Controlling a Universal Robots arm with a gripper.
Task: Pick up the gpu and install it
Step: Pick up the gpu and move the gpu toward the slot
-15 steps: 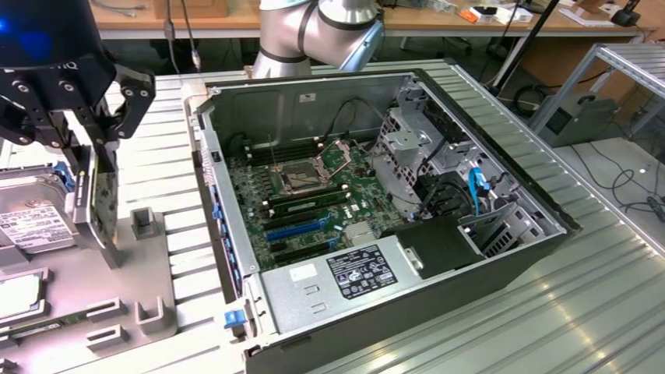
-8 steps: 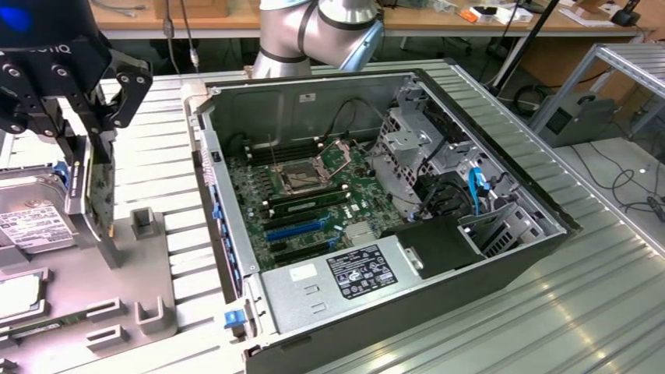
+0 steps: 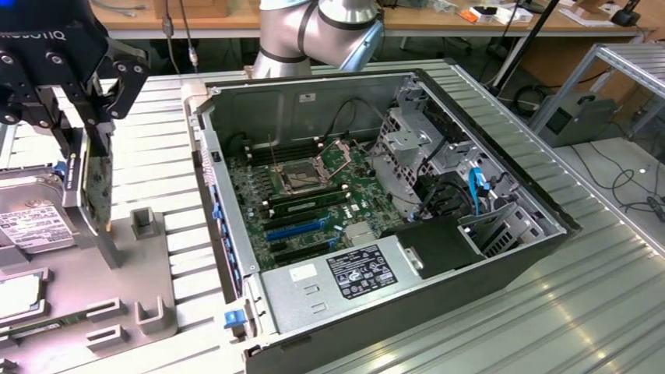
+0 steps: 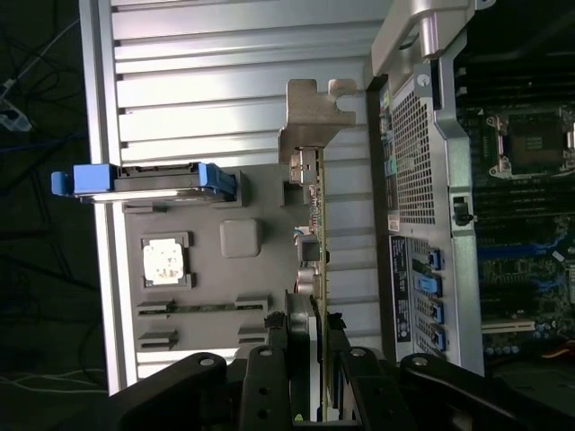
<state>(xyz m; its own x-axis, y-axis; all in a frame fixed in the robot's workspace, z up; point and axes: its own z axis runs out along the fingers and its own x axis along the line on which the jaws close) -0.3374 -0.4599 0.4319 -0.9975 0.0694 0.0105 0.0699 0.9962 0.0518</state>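
On counter [image 3: 582, 312], to the exterior view's left of open case [image 3: 457, 257], over grey tray [image 3: 156, 273]: gpu [image 3: 96, 187] held upright on edge, probably for straight entry into a motherboard slot [image 3: 294, 231]; fingers [image 4: 265, 382] clenched on both faces, steadying thin card against swinging.

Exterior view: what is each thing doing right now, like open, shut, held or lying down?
gpu, held upright on edge.
gripper, jaws shut on the gpu.
computer case, lying on its side, open, motherboard showing.
hard drive, standing on edge in the gray tray.
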